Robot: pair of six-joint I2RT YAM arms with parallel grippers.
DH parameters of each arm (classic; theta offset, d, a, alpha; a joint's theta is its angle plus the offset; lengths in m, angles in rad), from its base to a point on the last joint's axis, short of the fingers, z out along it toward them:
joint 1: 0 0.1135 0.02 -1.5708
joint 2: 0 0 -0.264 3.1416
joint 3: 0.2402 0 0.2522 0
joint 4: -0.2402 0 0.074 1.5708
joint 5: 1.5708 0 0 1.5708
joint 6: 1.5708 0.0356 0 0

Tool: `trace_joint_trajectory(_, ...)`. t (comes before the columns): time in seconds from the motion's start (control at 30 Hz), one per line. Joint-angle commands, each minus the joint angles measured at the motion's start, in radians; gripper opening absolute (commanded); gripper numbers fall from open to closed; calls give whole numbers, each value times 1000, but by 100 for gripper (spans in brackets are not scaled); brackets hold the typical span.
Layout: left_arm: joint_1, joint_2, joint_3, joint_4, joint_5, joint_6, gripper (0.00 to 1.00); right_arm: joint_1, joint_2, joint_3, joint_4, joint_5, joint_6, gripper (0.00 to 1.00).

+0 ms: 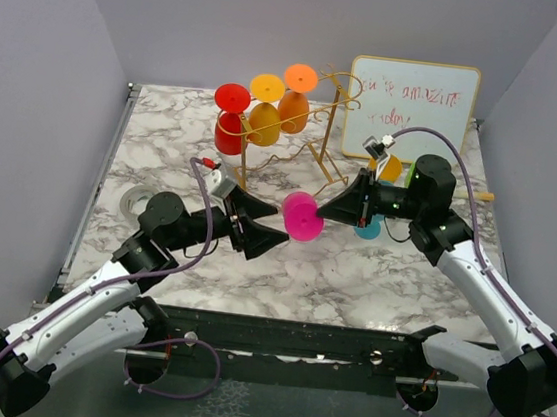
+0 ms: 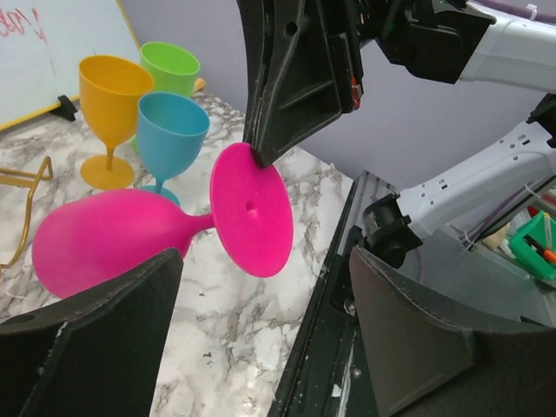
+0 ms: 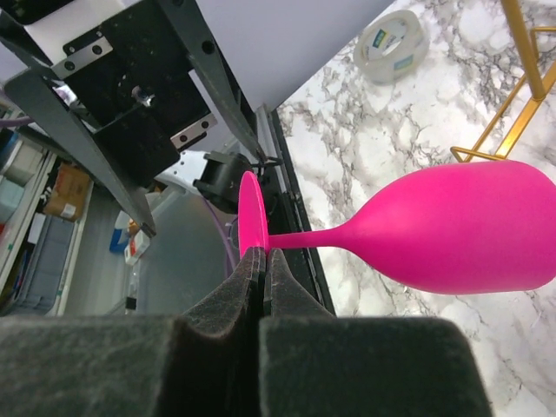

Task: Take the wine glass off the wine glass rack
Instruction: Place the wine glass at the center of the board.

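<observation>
A pink wine glass (image 1: pixel 304 217) hangs on its side above the marble table, away from the gold wire wine glass rack (image 1: pixel 322 151). My right gripper (image 3: pixel 263 254) is shut on the rim of its round foot (image 3: pixel 253 217), and the bowl (image 3: pixel 460 228) points away to the back. My left gripper (image 2: pixel 267 259) is open, its wide black fingers (image 2: pixel 95 339) on either side just short of the foot (image 2: pixel 252 208), touching nothing. Red (image 1: pixel 230 123), yellow (image 1: pixel 265 116) and orange (image 1: pixel 295 105) glasses hang upside down on the rack.
A whiteboard (image 1: pixel 411 108) stands at the back right. Yellow (image 2: pixel 111 100), green (image 2: pixel 169 69) and blue (image 2: pixel 172 126) glasses stand upright near it, behind my right arm. A tape roll (image 1: pixel 136 202) lies at the table's left edge.
</observation>
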Motion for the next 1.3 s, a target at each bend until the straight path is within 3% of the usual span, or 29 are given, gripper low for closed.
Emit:
trace_joint_trajectory(0.0,4,36,-18,47,83,-67,75,22,-4,14,-9,75,-36,0)
trace_joint_trajectory(0.13,3,70,-21,46,107,-107,60,35,-6,9,-8,55,-42,1)
trace_joint_trajectory(0.3,2,91,-9,46,118,-132,57,36,5,46,-85,28,-124,1)
trace_joint_trajectory(0.43,2,79,-25,67,84,-133,43,39,2,44,-64,-1,-119,0)
trace_joint_trajectory(0.87,2,120,-21,97,144,-133,32,40,-30,40,26,-96,-72,1)
trace_joint_trajectory(1.07,2,127,-18,101,144,-130,14,42,-38,34,50,-113,-58,1)
trace_joint_trajectory(1.27,1,106,-20,108,122,-121,6,51,-37,17,65,-119,-48,0)
